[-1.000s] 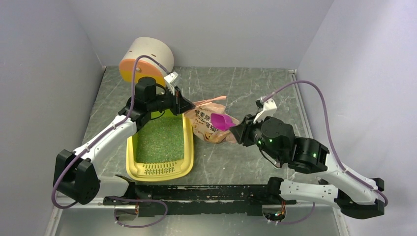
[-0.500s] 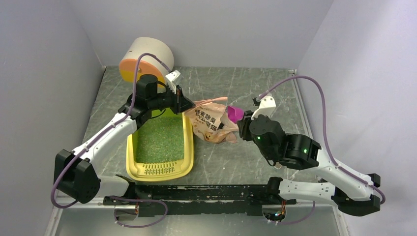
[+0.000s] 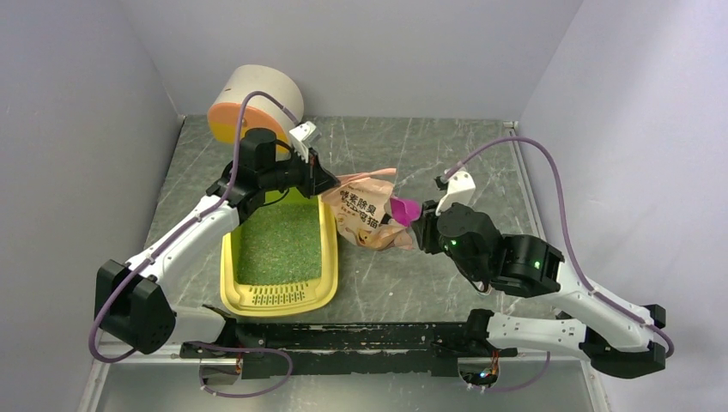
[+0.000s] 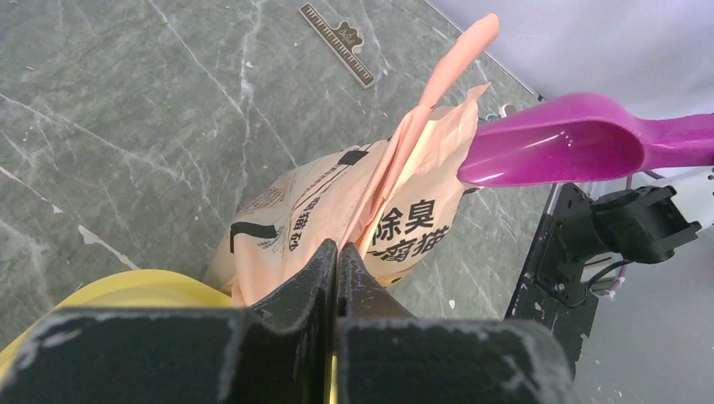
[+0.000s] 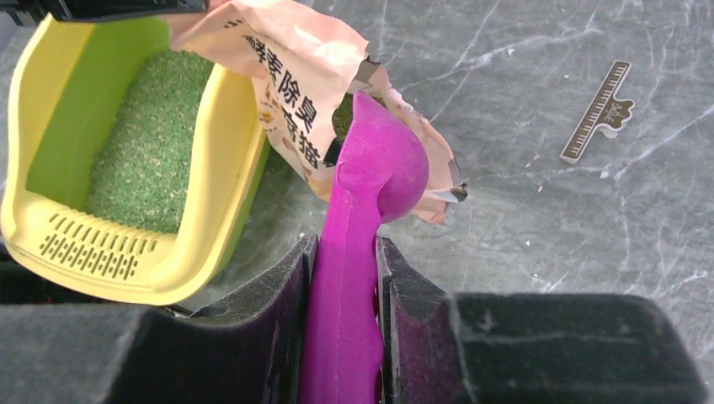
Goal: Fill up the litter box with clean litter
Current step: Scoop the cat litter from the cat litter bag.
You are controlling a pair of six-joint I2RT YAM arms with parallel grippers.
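Far left first: behind the litter box (image 3: 276, 299), at its far short end, a white cylinder with an orange end (image 3: 255, 103) lies on its side. The litter box itself sits lengthwise on the grey table (image 3: 429, 154), grille end nearest the arm bases, and clean litter (image 3: 279, 245) carpets its floor in speckled green. At the box's far right corner, the left gripper (image 4: 337, 252) has its jaws pressed together, pinching the edge of the pink-beige bag (image 3: 365, 219). The bag slumps just right of the litter box, against its long wall, mouth turned up and away. Further right of the box, a magenta scoop (image 5: 379, 168) has its bowl at the bag's torn opening, where a few green granules show. The right gripper (image 5: 343, 252) is clamped on the scoop's handle. Well to the right of the box, a small ruler-like strip (image 5: 598, 109) lies flat.
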